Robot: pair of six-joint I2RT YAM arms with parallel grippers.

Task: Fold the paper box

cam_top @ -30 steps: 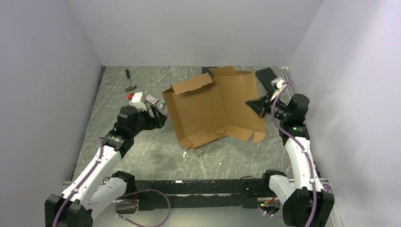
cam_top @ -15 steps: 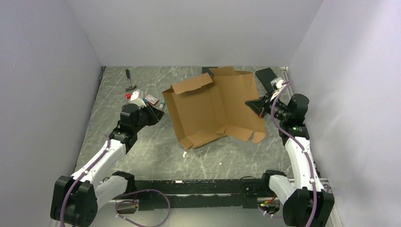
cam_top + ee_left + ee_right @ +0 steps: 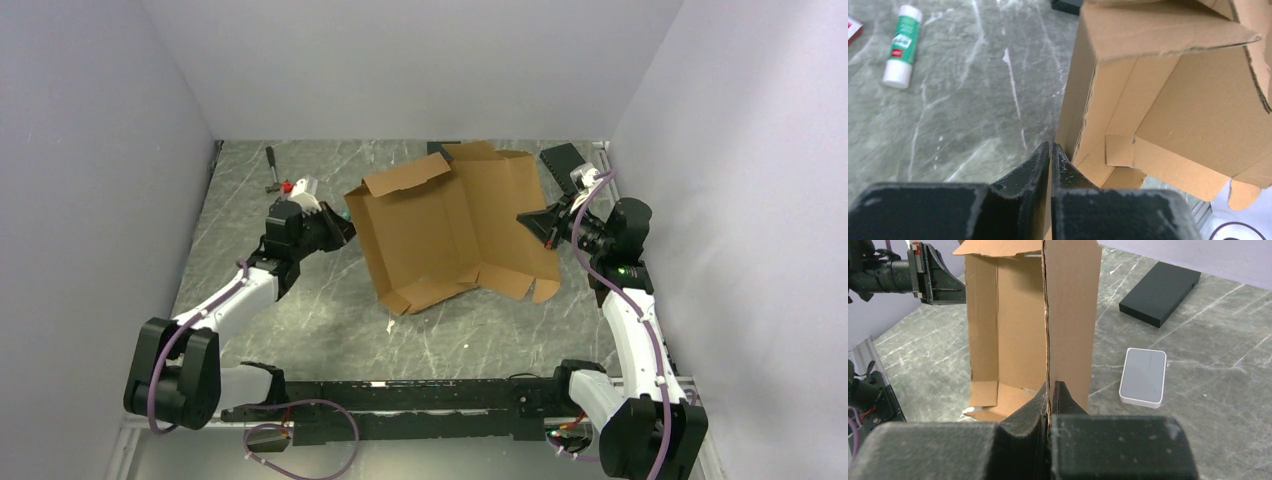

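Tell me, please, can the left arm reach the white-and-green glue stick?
Probably yes: the white-and-green glue stick lies on bare table near the left gripper, nothing between. But its jaws pinch the brown cardboard paper box, so it must release first.

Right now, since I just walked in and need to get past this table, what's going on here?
A brown corrugated cardboard box lies partly formed on the grey marbled table, held from both sides. The right claw is pinched shut on the edge of its right panel. The left claw looks closed on the edge of the raised left wall. The flaps stand loose, not yet tucked in.
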